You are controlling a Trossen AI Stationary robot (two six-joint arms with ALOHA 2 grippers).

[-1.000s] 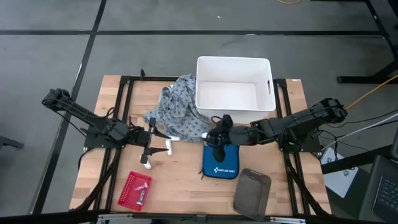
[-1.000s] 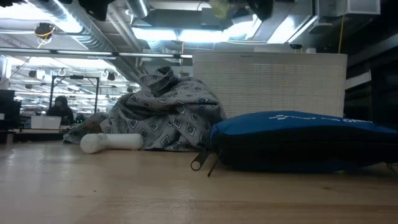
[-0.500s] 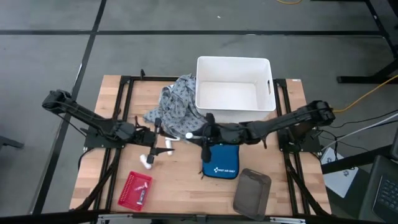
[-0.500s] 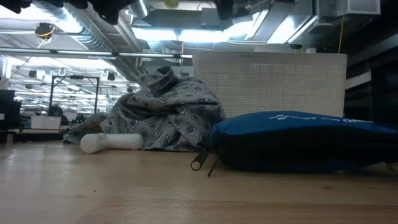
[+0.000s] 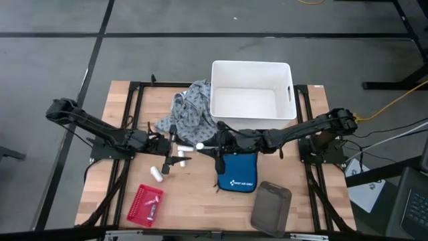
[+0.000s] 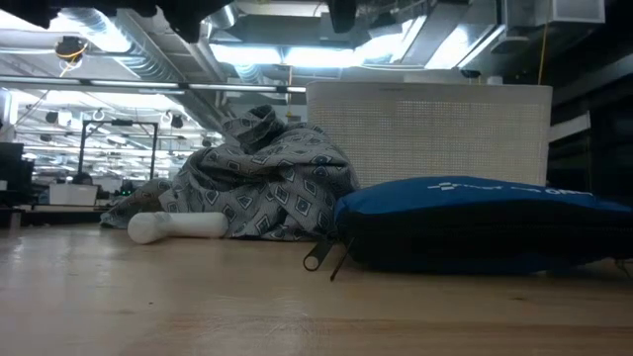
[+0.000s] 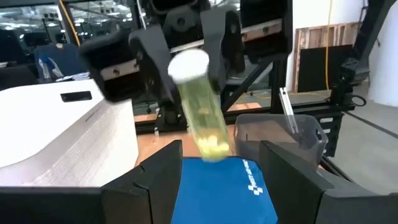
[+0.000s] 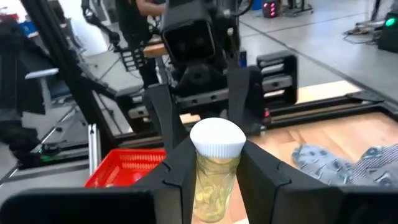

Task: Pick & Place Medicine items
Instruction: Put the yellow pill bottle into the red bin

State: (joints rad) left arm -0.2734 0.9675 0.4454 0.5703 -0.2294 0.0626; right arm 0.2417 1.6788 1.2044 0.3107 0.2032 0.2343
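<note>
- Grippers have closed the gap: right gripper [image 5: 204, 145] has swung left from above the blue first-aid pouch [image 5: 237, 175] and clamps a white-capped pill bottle [image 8: 215, 167]; left gripper [image 5: 175, 144], fingers apart, faces it, probably for a handover.
- White roll [image 5: 156, 174] lies below on the table [image 5: 194, 207].
- Beyond, grey cloth [image 5: 190, 114] crowds the white bin [image 5: 251, 97].

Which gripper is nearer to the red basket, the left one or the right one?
The left. The left gripper hovers just up and right of the red basket in the high view. The right gripper, jaws shut on a white-capped vial, is farther right, by the blue pouch.
</note>
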